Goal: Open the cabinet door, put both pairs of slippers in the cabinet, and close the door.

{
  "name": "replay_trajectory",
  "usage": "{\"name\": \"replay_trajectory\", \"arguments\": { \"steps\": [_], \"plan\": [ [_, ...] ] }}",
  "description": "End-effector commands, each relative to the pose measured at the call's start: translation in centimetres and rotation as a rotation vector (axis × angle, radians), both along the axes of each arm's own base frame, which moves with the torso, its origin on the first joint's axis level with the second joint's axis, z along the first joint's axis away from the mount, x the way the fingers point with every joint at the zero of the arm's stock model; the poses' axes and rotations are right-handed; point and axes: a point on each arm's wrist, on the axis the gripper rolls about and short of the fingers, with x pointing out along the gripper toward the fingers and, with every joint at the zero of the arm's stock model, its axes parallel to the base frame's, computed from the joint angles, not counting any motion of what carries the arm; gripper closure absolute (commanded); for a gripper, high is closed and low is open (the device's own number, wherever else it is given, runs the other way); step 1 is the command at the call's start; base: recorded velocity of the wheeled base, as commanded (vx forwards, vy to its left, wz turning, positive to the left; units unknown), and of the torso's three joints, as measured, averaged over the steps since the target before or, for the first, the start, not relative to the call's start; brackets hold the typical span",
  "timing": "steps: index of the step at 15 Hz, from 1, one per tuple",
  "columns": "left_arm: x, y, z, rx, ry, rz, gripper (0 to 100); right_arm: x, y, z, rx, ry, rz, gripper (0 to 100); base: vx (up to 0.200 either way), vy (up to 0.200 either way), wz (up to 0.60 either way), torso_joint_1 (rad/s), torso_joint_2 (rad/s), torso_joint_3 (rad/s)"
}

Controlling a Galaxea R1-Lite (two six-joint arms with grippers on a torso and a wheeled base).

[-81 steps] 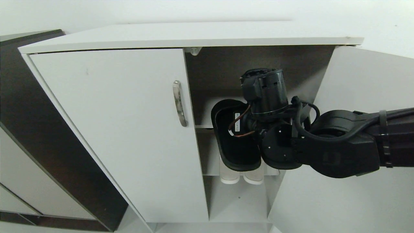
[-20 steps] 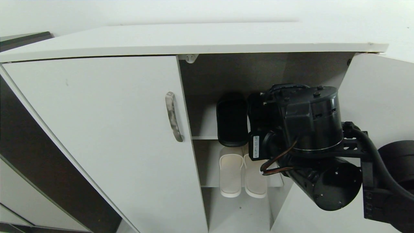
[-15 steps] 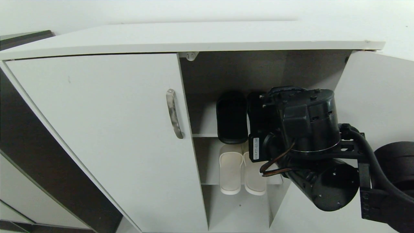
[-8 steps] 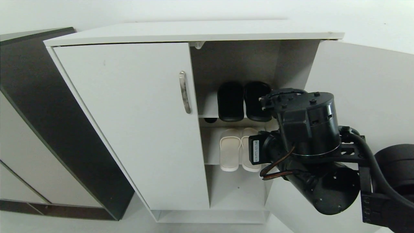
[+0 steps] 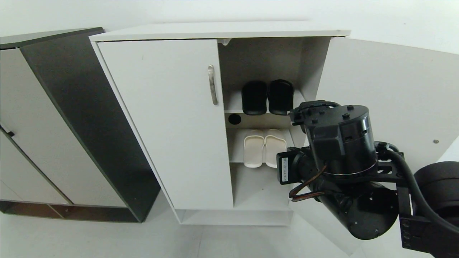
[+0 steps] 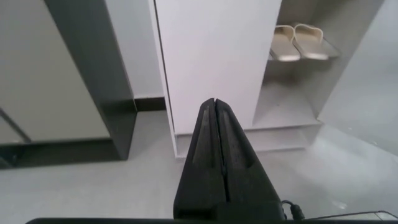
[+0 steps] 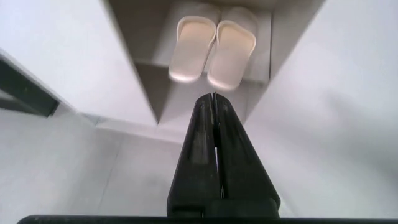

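Two pairs, black slippers (image 5: 267, 97) above white slippers (image 5: 264, 147), sit shelved mid-frame; right end effector (image 7: 214, 99), clenched empty, has withdrawn; door (image 5: 380, 93) awaits closing.

black slippers (image 5: 254, 97), cream slippers (image 5: 254, 148), white cabinet (image 5: 172, 118)

The cabinet (image 5: 215, 30) has its right door (image 5: 376, 89) swung wide open; its left door (image 5: 165, 118), bearing the metal handle (image 5: 213, 85), is closed. The black slippers (image 5: 254, 97) sit side by side on the upper shelf (image 5: 233, 106), and the white slippers (image 5: 254, 147) sit on the middle shelf (image 5: 236, 147). My right arm (image 5: 340, 143) hangs before the open door, apart from both pairs.
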Motion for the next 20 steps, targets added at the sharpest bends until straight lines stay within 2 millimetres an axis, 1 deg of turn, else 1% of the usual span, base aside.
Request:
{"name": "replay_trajectory", "arguments": {
  "steps": [1,6,12,20],
  "plan": [
    [0.0,0.0,0.0,0.000,0.000,0.001,100,0.0,0.0,0.0,0.000,-0.001,-0.002,100,-0.200,0.000,0.00,-0.002,0.00,0.007],
    [0.0,0.0,0.0,0.001,0.000,-0.001,100,0.0,0.0,-0.1,0.002,0.002,0.001,100,-0.200,0.000,0.00,0.002,0.00,0.003],
    [0.0,0.0,0.0,0.001,0.000,0.001,100,0.4,-0.2,-0.7,0.013,-0.050,0.001,100,0.000,0.000,0.00,0.000,0.00,0.000],
    [0.0,0.0,0.0,0.001,0.000,-0.001,100,0.8,-0.3,-1.2,-0.004,-0.045,-0.008,100,0.000,0.000,0.00,0.000,0.00,0.000]
  ]
}}
